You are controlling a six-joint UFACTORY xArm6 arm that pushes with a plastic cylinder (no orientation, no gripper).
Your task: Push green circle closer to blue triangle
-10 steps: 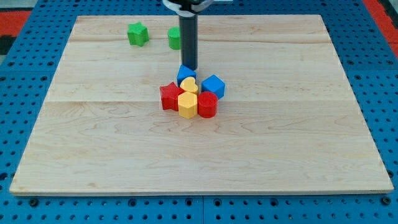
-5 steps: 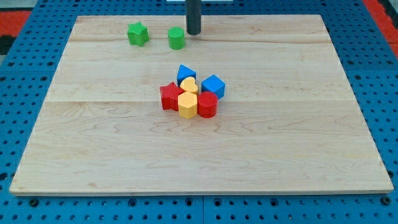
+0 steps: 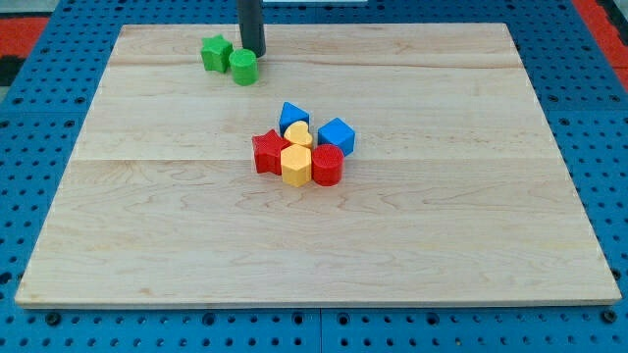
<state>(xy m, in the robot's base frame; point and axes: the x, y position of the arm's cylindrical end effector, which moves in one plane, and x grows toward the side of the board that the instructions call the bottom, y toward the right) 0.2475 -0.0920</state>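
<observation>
Counter [image 3: 471, 245]: wooden, bare across the lower half and both sides of the frame.
Cluster: blue triangle [image 3: 292, 116] at its top, centre frame, with blue cube [image 3: 337, 134], red star [image 3: 267, 152], red cylinder [image 3: 327, 166], yellow hexagon [image 3: 295, 165], yellow block [image 3: 299, 134].
Green circle [image 3: 243, 68]: upper left, touching green star [image 3: 216, 53], near top edge, well apart from the triangle.
My tip [image 3: 253, 54]: just above-right of the circle, touching.
Jaws: none; rod only.

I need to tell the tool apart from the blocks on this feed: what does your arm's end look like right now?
Only my rod shows: a straight, plain dark grey to black cylinder coming down from the view's top edge, with no visible cables, markings or gripper. My tip ends blunt, just above and right of the green circle. The rest of the arm is out of frame.
</observation>
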